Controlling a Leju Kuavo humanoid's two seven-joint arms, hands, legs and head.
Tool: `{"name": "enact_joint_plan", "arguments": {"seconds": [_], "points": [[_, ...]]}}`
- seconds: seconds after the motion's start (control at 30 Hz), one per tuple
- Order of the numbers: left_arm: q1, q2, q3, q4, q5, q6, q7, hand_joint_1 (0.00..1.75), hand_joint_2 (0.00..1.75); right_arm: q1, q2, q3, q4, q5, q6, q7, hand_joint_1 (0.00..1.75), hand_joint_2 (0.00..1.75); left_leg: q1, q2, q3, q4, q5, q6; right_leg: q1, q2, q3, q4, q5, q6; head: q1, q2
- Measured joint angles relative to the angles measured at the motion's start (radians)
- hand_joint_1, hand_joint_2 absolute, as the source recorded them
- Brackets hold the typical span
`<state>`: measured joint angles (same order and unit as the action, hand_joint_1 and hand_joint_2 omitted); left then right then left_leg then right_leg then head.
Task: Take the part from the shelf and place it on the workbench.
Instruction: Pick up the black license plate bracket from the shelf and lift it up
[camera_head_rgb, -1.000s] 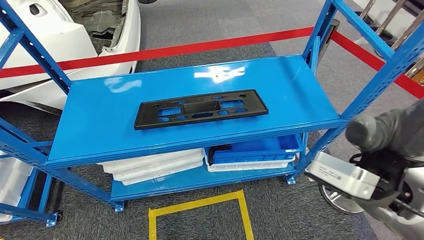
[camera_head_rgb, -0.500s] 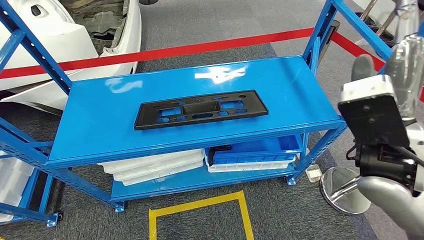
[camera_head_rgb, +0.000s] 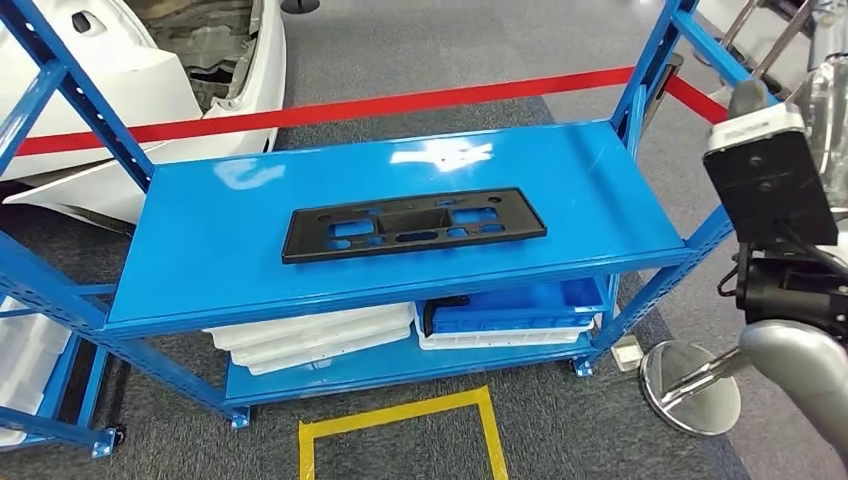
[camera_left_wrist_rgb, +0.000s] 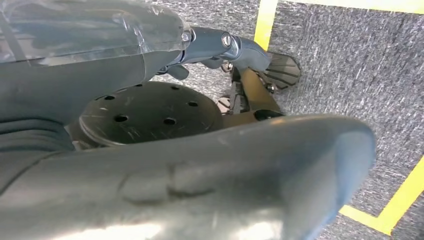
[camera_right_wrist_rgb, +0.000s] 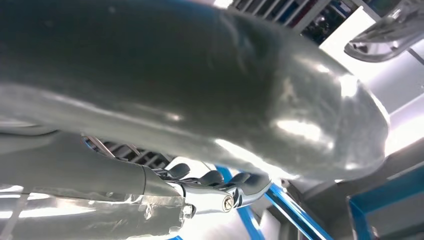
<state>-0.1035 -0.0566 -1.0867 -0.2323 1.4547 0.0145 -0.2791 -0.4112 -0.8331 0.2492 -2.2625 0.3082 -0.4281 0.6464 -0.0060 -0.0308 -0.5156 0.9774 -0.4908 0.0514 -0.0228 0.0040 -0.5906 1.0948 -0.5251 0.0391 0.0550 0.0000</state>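
Note:
The black flat part (camera_head_rgb: 413, 224), long and pierced with several cut-outs, lies on the top board of the blue shelf (camera_head_rgb: 230, 250), near the middle. My right arm is raised at the right of the head view, beyond the shelf's right end. My right hand (camera_head_rgb: 822, 105) points upward there, well apart from the part. In the right wrist view the right hand (camera_right_wrist_rgb: 200, 115) holds nothing, its dark fingers (camera_right_wrist_rgb: 212, 178) away from the thick thumb. My left hand (camera_left_wrist_rgb: 200, 165) hangs over the grey carpet, also holding nothing, with its fingers (camera_left_wrist_rgb: 240, 47) stretched out.
The lower board carries white trays (camera_head_rgb: 310, 333) and a blue tray (camera_head_rgb: 515, 305). The blue upright (camera_head_rgb: 655, 60) stands between my right arm and the top board. Behind the shelf run a red barrier tape (camera_head_rgb: 400, 100) and white car body (camera_head_rgb: 90, 70). A round metal base (camera_head_rgb: 690, 385) and yellow floor marking (camera_head_rgb: 400, 415) lie in front.
My right arm has moved sideways and turned, its hand now pointing upward beside the shelf's right end. The camera shifted slightly; the part has not moved.

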Motion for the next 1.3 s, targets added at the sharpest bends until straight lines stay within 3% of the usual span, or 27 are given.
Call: {"name": "enact_joint_plan", "arguments": {"seconds": [0.07,0.1,0.13,0.17,0.23,0.27,0.33,0.4,0.43,0.47,0.53,0.6,0.67,0.7,0.73,0.8,0.83,0.87,0.93,1.0,1.03,1.1,1.13,1.17,1.23,1.27,1.3], "points": [[0.000,0.000,0.000,0.000,0.000,0.000,0.000,0.00,0.00,0.002,-0.005,-0.002,0.003,0.000,0.000,0.000,0.00,0.00,0.003,0.000,0.001,-0.002,-0.002,0.000,-0.004,0.000,-0.061,0.117,-0.063,0.008,0.005,0.000],[0.001,0.000,0.000,0.000,0.000,0.000,0.000,0.00,0.00,0.004,-0.006,-0.002,0.003,0.000,0.000,0.000,0.00,0.00,0.005,0.000,0.001,-0.001,-0.007,-0.002,-0.006,0.000,-0.090,0.166,-0.080,0.012,0.007,0.000],[0.001,0.000,0.000,0.000,0.000,0.000,0.000,0.00,0.00,0.006,-0.007,-0.003,0.004,0.000,0.000,0.000,0.00,0.00,0.007,0.000,0.002,0.000,-0.012,-0.005,-0.009,0.000,-0.106,0.188,-0.078,0.017,0.008,0.000],[0.002,0.000,0.000,0.000,0.001,0.000,0.000,0.00,0.00,0.006,-0.008,-0.003,0.005,0.000,0.000,0.000,0.00,0.00,0.012,0.000,0.006,0.002,-0.020,-0.010,-0.013,0.000,-0.102,0.169,-0.053,0.022,0.008,0.000],[0.003,0.000,0.000,0.000,0.001,-0.001,-0.002,0.00,0.00,0.006,-0.008,-0.003,0.007,0.003,0.000,0.000,0.00,0.00,0.022,-0.001,0.021,0.009,-0.038,-0.026,-0.020,0.001,-0.048,0.047,0.023,0.038,0.009,0.000],[0.003,0.001,0.000,0.000,0.001,-0.002,-0.005,0.00,0.00,0.005,-0.008,-0.003,0.010,0.004,0.000,0.000,0.00,0.00,0.025,-0.001,0.026,0.015,-0.046,-0.035,-0.020,0.003,-0.022,-0.012,0.037,0.041,0.012,0.000],[0.000,0.002,0.000,0.000,0.001,-0.002,-0.012,0.00,0.00,0.003,-0.011,-0.001,0.015,0.007,0.000,0.001,0.00,0.00,0.024,-0.001,0.028,0.021,-0.059,-0.050,-0.017,0.009,-0.004,-0.058,0.028,0.021,0.016,0.000],[-0.001,0.002,0.000,0.000,0.001,-0.001,-0.019,0.00,0.00,0.002,-0.014,0.000,0.018,0.011,0.002,0.004,0.00,0.00,0.021,0.000,0.030,0.024,-0.065,-0.060,-0.016,0.011,-0.001,-0.057,0.018,-0.012,0.010,0.000],[0.000,0.002,0.000,0.000,0.001,0.000,-0.022,0.00,0.00,0.003,-0.016,0.000,0.019,0.013,0.003,0.006,0.00,0.00,0.021,0.003,0.030,0.038,-0.063,-0.064,-0.017,0.011,0.007,-0.057,0.015,-0.021,0.005,0.000],[-0.001,0.002,0.000,0.000,0.001,0.001,-0.023,0.00,0.00,0.002,-0.018,0.001,0.019,0.015,0.003,0.006,0.00,0.00,0.021,0.007,0.017,0.071,-0.059,-0.067,-0.016,0.009,0.020,-0.059,0.007,-0.027,0.000,0.000],[-0.002,0.002,0.000,0.000,0.000,0.006,-0.023,0.00,0.00,0.004,-0.022,0.001,0.019,0.015,0.003,0.007,0.00,0.00,0.021,0.018,-0.056,0.192,-0.063,-0.070,-0.010,0.001,0.052,-0.065,-0.005,-0.034,-0.008,0.000],[-0.001,0.002,0.000,0.000,0.000,0.012,-0.020,0.00,0.00,0.008,-0.024,0.002,0.020,0.009,0.003,0.006,0.00,0.00,0.016,0.023,-0.151,0.306,-0.115,-0.067,-0.003,-0.005,0.083,-0.071,-0.020,-0.034,-0.013,0.000],[0.001,0.002,0.000,0.000,0.000,0.022,-0.012,0.00,0.00,0.011,-0.024,0.003,0.021,-0.004,0.003,0.001,0.00,0.00,0.005,0.023,-0.211,0.323,-0.175,-0.054,0.008,-0.006,0.119,-0.077,-0.043,-0.036,-0.015,0.000],[0.002,0.002,0.000,0.000,0.001,0.027,-0.007,0.00,0.00,0.011,-0.024,0.004,0.022,-0.014,0.004,-0.003,0.00,0.00,-0.002,0.022,-0.223,0.290,-0.171,-0.040,0.015,-0.006,0.140,-0.081,-0.057,-0.038,-0.016,0.000],[0.002,0.002,0.000,0.000,0.001,0.033,-0.002,0.00,0.00,0.010,-0.024,0.005,0.025,-0.024,0.007,-0.005,0.00,0.00,-0.011,0.019,-0.228,0.236,-0.125,-0.021,0.022,-0.006,0.161,-0.084,-0.072,-0.040,-0.017,0.000],[0.005,0.007,0.000,0.000,0.001,0.041,0.005,0.00,0.00,0.008,-0.024,0.010,0.036,-0.050,0.023,-0.004,0.00,0.00,-0.030,-0.003,-0.232,0.142,0.046,0.015,0.029,-0.001,0.192,-0.084,-0.103,-0.042,-0.012,0.000],[0.006,0.009,-0.001,0.000,0.001,0.043,0.008,0.00,0.00,0.006,-0.023,0.015,0.043,-0.065,0.037,0.000,0.00,0.00,-0.038,-0.011,-0.232,0.119,0.108,0.025,0.027,0.003,0.198,-0.083,-0.117,-0.039,-0.009,0.000],[0.008,0.011,-0.001,0.000,0.001,0.044,0.012,0.00,0.00,0.003,-0.024,0.019,0.050,-0.081,0.053,0.006,0.00,0.00,-0.044,-0.017,-0.233,0.114,0.134,0.029,0.023,0.008,0.201,-0.084,-0.127,-0.034,-0.007,0.000],[0.004,0.008,-0.002,-0.001,-0.001,0.041,0.016,0.00,0.00,-0.005,-0.031,0.026,0.059,-0.113,0.085,0.017,0.00,0.00,-0.046,-0.011,-0.217,0.098,0.121,0.030,0.016,0.011,0.209,-0.092,-0.142,-0.024,-0.010,0.000],[-0.002,0.008,-0.003,-0.002,-0.002,0.038,0.017,0.00,0.00,-0.023,-0.040,0.030,0.071,-0.145,0.112,0.027,0.00,0.00,-0.038,-0.009,-0.190,0.066,0.115,0.032,0.014,0.006,0.195,-0.053,-0.166,-0.015,-0.011,0.000],[-0.005,0.009,-0.003,-0.002,-0.001,0.037,0.018,0.00,0.00,-0.033,-0.044,0.033,0.078,-0.165,0.126,0.033,0.00,0.00,-0.033,-0.009,-0.177,0.054,0.112,0.030,0.012,0.003,0.163,0.002,-0.184,-0.009,-0.009,0.000],[-0.008,0.009,-0.006,-0.003,0.000,0.036,0.018,0.00,0.00,-0.052,-0.049,0.046,0.098,-0.218,0.168,0.044,0.00,0.00,-0.025,-0.009,-0.160,0.043,0.101,0.024,0.007,0.002,0.062,0.136,-0.211,0.007,-0.007,0.000],[-0.007,0.008,-0.007,-0.003,0.001,0.035,0.019,0.00,0.00,-0.060,-0.052,0.057,0.108,-0.245,0.193,0.047,0.00,0.00,-0.021,-0.009,-0.153,0.043,0.094,0.018,0.003,0.002,0.017,0.176,-0.203,0.015,-0.006,0.000],[-0.007,0.008,-0.008,-0.003,0.002,0.035,0.020,0.00,0.00,-0.070,-0.055,0.069,0.119,-0.270,0.218,0.049,0.00,0.00,-0.016,-0.009,-0.146,0.046,0.085,0.012,-0.001,0.002,-0.012,0.181,-0.174,0.021,-0.005,0.000],[-0.007,0.008,-0.009,-0.003,0.006,0.036,0.023,0.00,0.00,-0.095,-0.061,0.090,0.137,-0.306,0.256,0.050,0.00,0.00,-0.006,-0.010,-0.133,0.056,0.067,-0.001,-0.010,0.001,-0.016,0.086,-0.067,0.033,-0.002,0.000],[-0.007,0.008,-0.009,-0.003,0.008,0.037,0.023,0.00,0.00,-0.109,-0.064,0.101,0.148,-0.325,0.273,0.050,0.00,0.00,-0.004,-0.011,-0.129,0.063,0.058,-0.008,-0.011,0.002,-0.007,0.031,-0.024,0.038,0.000,0.000],[-0.008,0.009,-0.010,-0.003,0.010,0.037,0.023,0.00,0.00,-0.125,-0.067,0.115,0.157,-0.348,0.292,0.051,0.00,0.00,-0.003,-0.013,-0.129,0.070,0.052,-0.015,-0.011,0.003,0.003,-0.015,0.002,0.035,0.003,0.000]]}}
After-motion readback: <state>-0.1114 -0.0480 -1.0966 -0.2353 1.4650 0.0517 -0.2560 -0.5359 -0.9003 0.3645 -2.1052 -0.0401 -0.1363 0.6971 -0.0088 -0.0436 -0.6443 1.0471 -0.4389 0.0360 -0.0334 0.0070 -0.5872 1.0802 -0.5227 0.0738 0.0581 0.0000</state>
